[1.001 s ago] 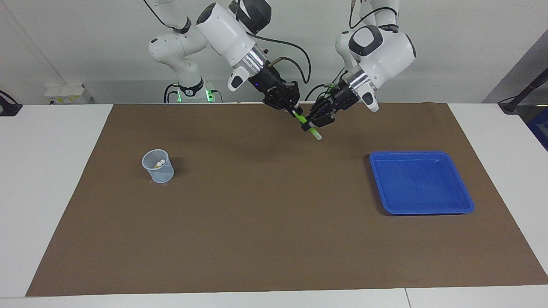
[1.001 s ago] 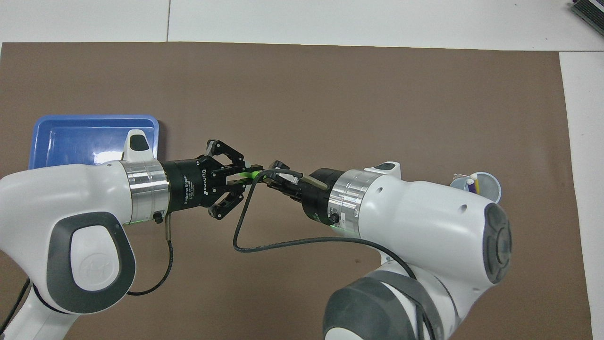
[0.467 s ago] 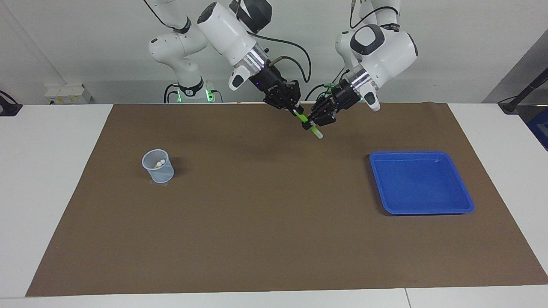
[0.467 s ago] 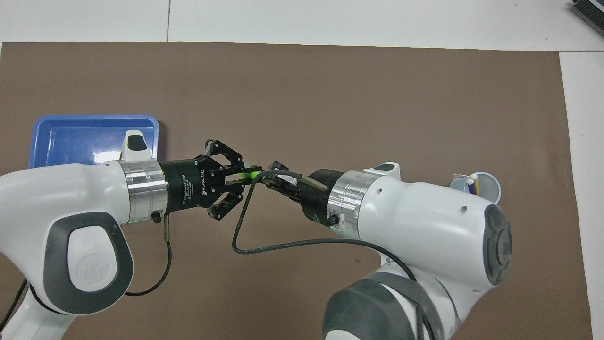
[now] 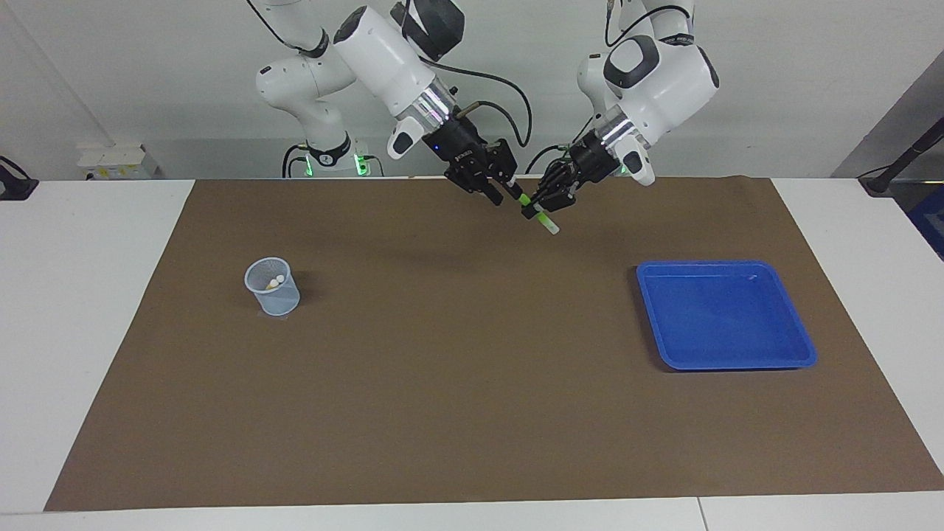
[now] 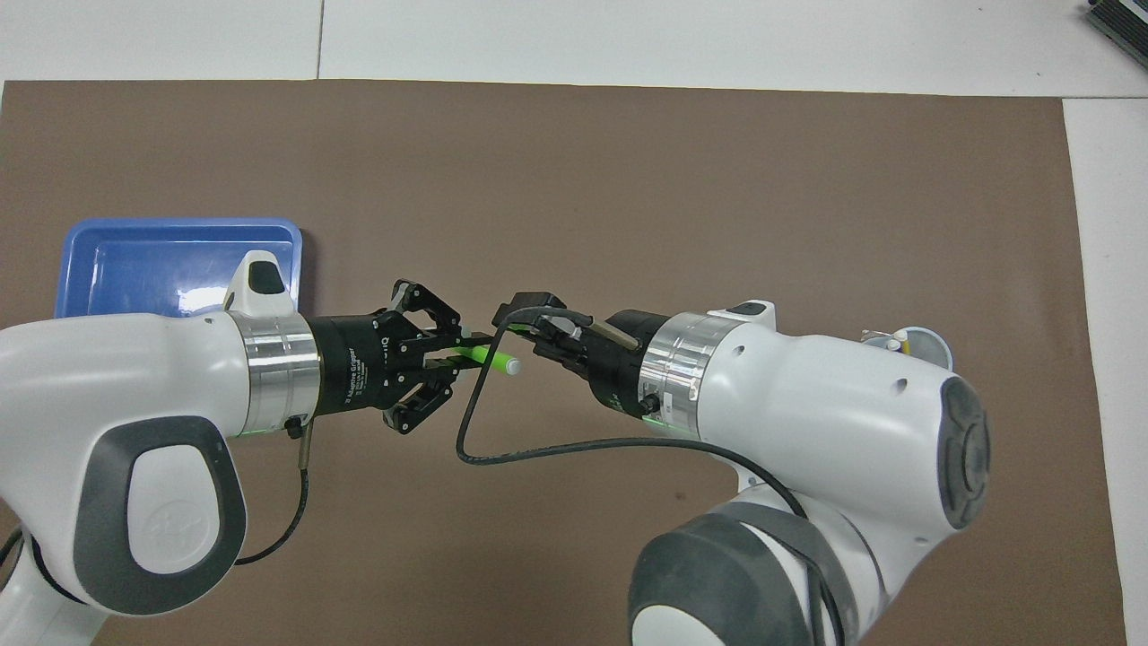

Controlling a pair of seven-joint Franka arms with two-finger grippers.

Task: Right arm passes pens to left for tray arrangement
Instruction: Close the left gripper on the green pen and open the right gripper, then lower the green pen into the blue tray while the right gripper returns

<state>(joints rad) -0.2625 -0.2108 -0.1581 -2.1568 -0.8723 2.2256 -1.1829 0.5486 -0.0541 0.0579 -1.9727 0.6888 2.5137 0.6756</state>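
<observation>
The light green pen (image 5: 539, 217) (image 6: 489, 357) hangs tilted in the air over the mat, on the robots' side of it, pale end down. My left gripper (image 5: 541, 209) (image 6: 465, 349) is shut on its middle. My right gripper (image 5: 504, 195) (image 6: 527, 324) is just beside the pen's upper end, open and off the pen. The blue tray (image 5: 726, 317) (image 6: 170, 260) lies empty toward the left arm's end of the table. Other pens (image 5: 276, 281) (image 6: 904, 342) stand in a small mesh cup, showing pale ends and a bit of yellow.
The pale-blue mesh cup (image 5: 272, 289) (image 6: 924, 345) stands on the brown mat (image 5: 457, 383) toward the right arm's end, partly hidden under the right arm in the overhead view. A black cable (image 6: 556, 453) loops below the right wrist.
The right gripper has opened and drawn back from the green pen. The left gripper keeps hold of the pen, whose end now shows free.
</observation>
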